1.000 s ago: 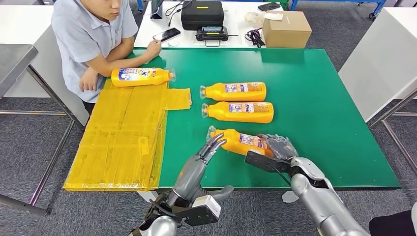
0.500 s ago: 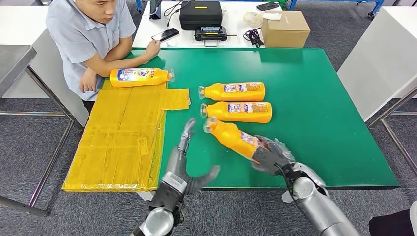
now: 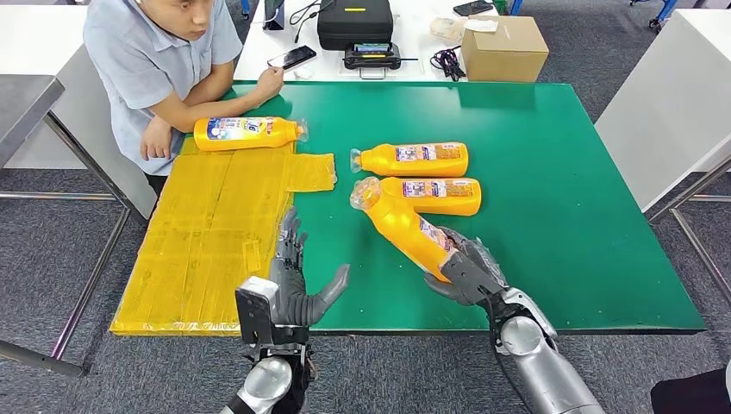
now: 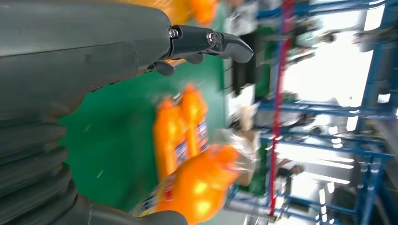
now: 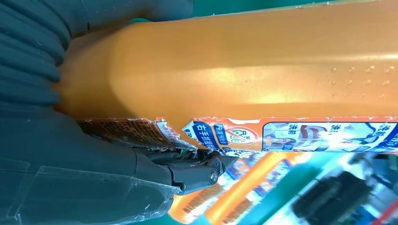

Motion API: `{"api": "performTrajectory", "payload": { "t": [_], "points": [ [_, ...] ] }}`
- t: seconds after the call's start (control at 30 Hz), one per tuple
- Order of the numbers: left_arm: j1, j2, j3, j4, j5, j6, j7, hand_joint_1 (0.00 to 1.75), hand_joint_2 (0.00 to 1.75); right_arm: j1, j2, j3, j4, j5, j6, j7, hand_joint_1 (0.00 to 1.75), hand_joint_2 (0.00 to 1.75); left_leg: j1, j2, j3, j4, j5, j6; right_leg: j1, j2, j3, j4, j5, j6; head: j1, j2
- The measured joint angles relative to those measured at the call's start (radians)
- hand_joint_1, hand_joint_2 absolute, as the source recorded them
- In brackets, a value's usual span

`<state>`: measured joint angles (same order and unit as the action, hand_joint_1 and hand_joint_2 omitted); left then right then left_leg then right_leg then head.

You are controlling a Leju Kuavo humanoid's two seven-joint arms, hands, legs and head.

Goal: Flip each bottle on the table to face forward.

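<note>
in the head view the right hand (image 3: 465, 269), low and right of centre, grips the base end of an orange detergent bottle (image 3: 402, 226) and holds it raised off the green table (image 3: 552, 198), tilted so its plastic-wrapped cap end points toward the upper left and overlaps the neck of the bottle behind it. the right wrist view shows the same held bottle (image 5: 244, 65) pressed against the palm, its torn blue-and-white label (image 5: 281, 133) next to a dark fingertip (image 5: 206, 168).

the left hand (image 3: 293, 280), low and left of centre, holds nothing; its fingers are spread and point up the frame, thumb out to the right, over the line where the table meets the yellow sheet (image 3: 215, 233). in the left wrist view its fingers (image 4: 211, 42) are extended with nothing between them, and the bottles appear blurred beyond.

two more orange bottles lie flat on the table at centre, labels up, caps toward the left: the farther one (image 3: 414, 159) and the nearer one (image 3: 435, 195), close side by side. a fourth orange bottle (image 3: 246, 133) lies at the upper left on the far edge of the yellow sheet, cap toward the right, just in front of a seated person (image 3: 159, 69) in a pale blue shirt whose forearm rests by it.

at the top of the frame, a white table holds a cardboard box (image 3: 504, 47), a black case (image 3: 353, 21) and a phone (image 3: 291, 58).
</note>
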<state>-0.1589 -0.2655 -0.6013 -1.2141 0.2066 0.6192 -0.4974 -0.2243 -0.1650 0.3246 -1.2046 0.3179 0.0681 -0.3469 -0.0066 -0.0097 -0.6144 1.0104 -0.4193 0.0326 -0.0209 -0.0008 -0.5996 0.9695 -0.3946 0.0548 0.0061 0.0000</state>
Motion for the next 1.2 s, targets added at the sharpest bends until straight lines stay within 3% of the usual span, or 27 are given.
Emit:
{"api": "performTrajectory", "payload": {
  "t": [0.17,0.37,0.53,1.2],
  "points": [
    [-0.002,0.001,-0.003,0.029,0.134,-0.162,0.107,0.00,1.75,0.004,0.037,0.009,-0.036,-0.026,0.030,-0.031,1.75,1.75,0.001,0.001,0.000,0.000,0.000,0.000,0.000,0.000,-0.001,0.000,0.000,0.000,0.000,0.000],
    [-0.025,0.007,-0.048,0.057,0.138,-0.241,0.121,0.00,1.75,-0.005,0.067,0.052,-0.024,-0.053,0.059,-0.052,1.75,1.75,0.001,0.000,-0.001,0.000,0.000,0.000,0.000,0.000,-0.001,0.000,0.000,0.000,0.000,0.000],
    [-0.046,0.009,-0.055,0.096,0.192,-0.271,0.150,0.00,1.75,-0.008,0.081,0.097,-0.009,-0.058,0.069,-0.067,1.75,1.75,0.000,0.000,-0.002,0.000,0.000,0.000,0.000,0.000,-0.002,0.000,0.000,0.000,0.000,0.000],
    [-0.087,0.008,-0.029,0.142,0.257,-0.277,0.101,0.00,1.75,-0.044,0.112,0.242,0.048,-0.067,0.106,-0.087,1.75,1.75,0.001,0.000,-0.002,0.000,0.000,0.000,0.000,0.000,-0.003,0.000,0.000,0.000,0.000,0.000]
  ]
}}
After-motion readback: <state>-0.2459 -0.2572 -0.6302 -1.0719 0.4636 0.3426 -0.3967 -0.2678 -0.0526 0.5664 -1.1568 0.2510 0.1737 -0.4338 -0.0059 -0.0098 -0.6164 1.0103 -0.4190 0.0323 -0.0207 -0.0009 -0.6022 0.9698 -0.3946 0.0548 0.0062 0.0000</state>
